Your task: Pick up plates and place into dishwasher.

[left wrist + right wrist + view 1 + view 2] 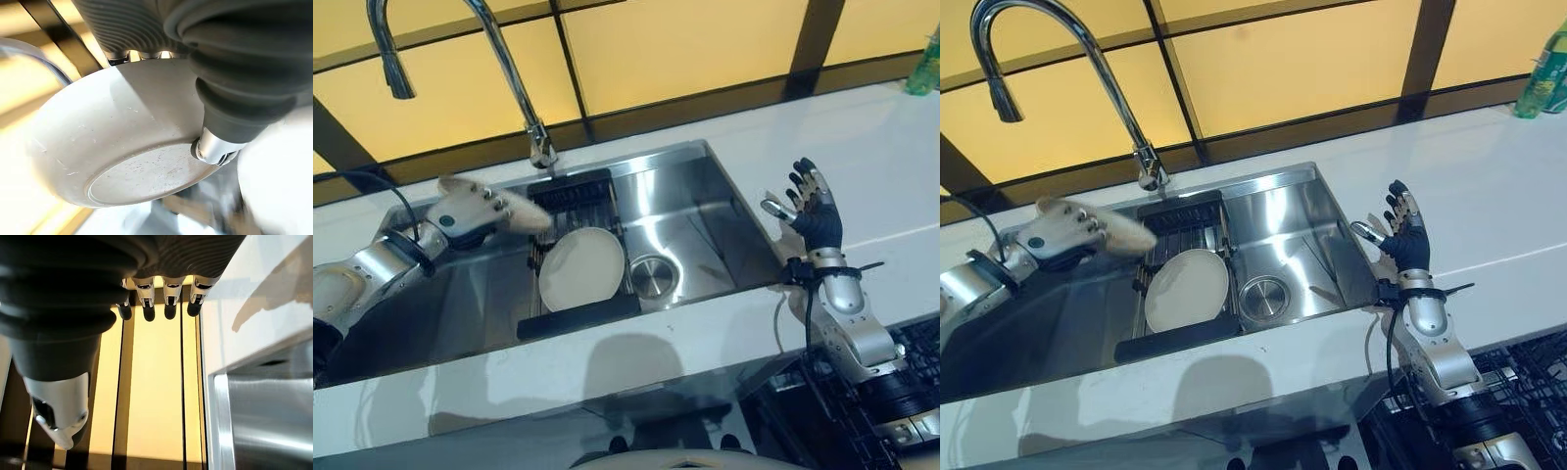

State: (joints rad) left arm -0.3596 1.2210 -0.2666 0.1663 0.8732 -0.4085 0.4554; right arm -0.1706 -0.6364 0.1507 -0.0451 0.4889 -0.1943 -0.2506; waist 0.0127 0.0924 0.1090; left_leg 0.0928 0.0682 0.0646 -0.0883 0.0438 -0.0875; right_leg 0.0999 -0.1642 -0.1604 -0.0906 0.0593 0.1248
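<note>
Left hand [460,213] fingers pinch a plate [122,142] over the sink [705,186] — right hand [815,211] fingers spread.

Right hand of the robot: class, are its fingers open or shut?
Open. The right hand is raised over the counter beside the sink, fingers straight, holding nothing.

A white worktop [636,338] runs across the scene under a yellow-panelled wall; a stainless sink [705,220] is sunk into it, its basin holding a black rack [576,294] with a pale round plate [580,267] lying in it, and a round metal drain [652,275] just beside the plate; a curved chrome faucet [514,83] rises from the worktop at the sink's far edge; a green bottle [1540,78] stands on the worktop at the far right corner, well apart from the sink.
</note>
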